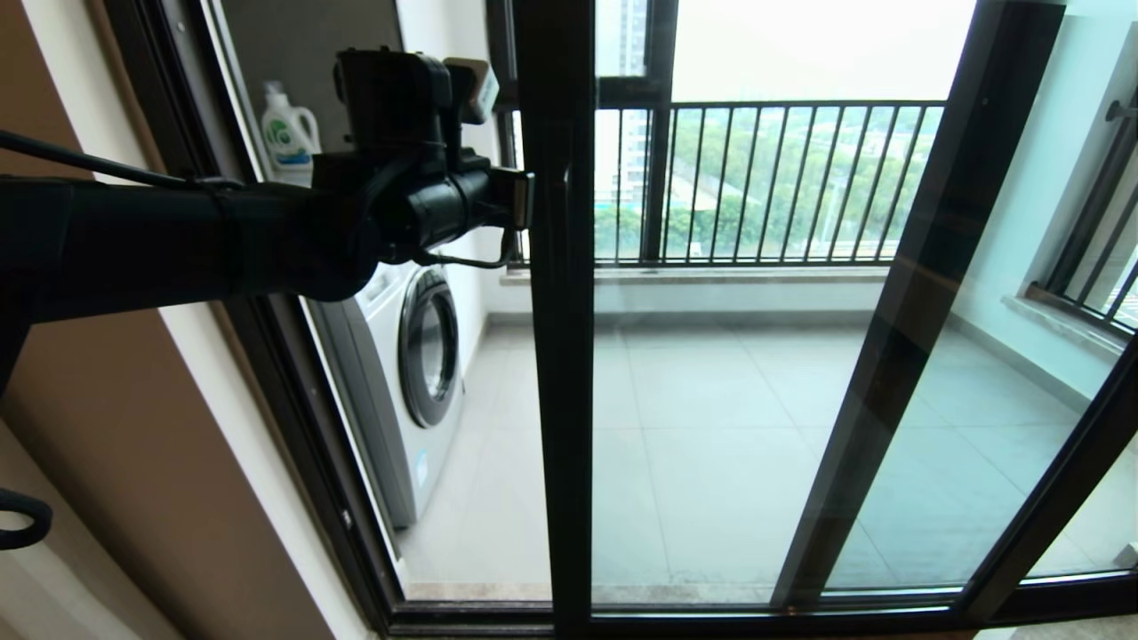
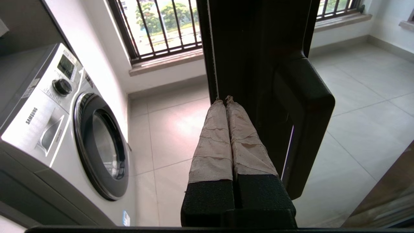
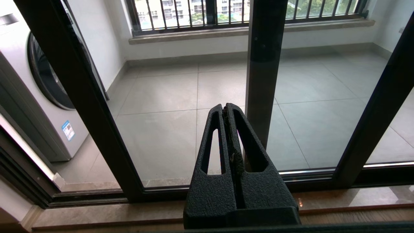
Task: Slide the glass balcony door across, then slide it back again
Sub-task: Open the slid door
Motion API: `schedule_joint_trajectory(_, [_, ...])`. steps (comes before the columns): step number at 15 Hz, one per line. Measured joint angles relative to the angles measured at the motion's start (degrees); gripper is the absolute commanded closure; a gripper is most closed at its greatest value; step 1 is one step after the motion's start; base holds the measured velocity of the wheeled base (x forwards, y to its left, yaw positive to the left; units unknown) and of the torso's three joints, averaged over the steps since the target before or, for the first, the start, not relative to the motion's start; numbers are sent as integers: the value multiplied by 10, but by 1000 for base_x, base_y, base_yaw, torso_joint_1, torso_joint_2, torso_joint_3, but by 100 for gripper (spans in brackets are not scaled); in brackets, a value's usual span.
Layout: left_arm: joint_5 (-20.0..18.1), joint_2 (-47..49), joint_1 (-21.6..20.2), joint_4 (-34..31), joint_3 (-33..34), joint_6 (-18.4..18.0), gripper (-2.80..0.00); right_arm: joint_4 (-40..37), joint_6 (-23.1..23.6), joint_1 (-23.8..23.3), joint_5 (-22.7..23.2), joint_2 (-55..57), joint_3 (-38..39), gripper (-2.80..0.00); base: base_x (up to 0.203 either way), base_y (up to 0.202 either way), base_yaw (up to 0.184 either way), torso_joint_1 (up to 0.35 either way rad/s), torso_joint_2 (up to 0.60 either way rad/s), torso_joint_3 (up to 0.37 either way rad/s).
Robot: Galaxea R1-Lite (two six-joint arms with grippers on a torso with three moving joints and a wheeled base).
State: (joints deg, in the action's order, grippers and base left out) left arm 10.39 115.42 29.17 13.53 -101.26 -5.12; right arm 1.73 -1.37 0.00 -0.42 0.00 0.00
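Now your left claw (image 2: 225,100), fingers pressed together and holding nothing, pushes against the leading upright of the glass balcony door (image 1: 560,356), beside its handle (image 2: 304,123). The door stands partly open near the washing machine (image 1: 418,373); sliding remains unfinished. Your right claw (image 3: 225,108) is closed, idle.

- The tall black-framed glass balcony door (image 1: 711,373) stood right of the open gap.
- The white front-loading washing machine (image 1: 411,373) sat behind that gap, left.
- The left gripper (image 2: 225,101) touched the door's upright edge beside its black bar handle (image 2: 304,123).
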Motion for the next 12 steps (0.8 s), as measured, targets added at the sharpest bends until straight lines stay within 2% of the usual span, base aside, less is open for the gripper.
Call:
schedule_joint_trajectory(5, [21, 51, 24, -3, -65, -4, 0, 0, 0, 0, 0, 0, 0, 0, 0, 0, 0, 0, 0, 0])
schedule_joint_trajectory(12, [26, 82, 54, -5, -96, -12, 0, 0, 0, 0, 0, 0, 0, 0, 0, 0, 0, 0, 0, 0])
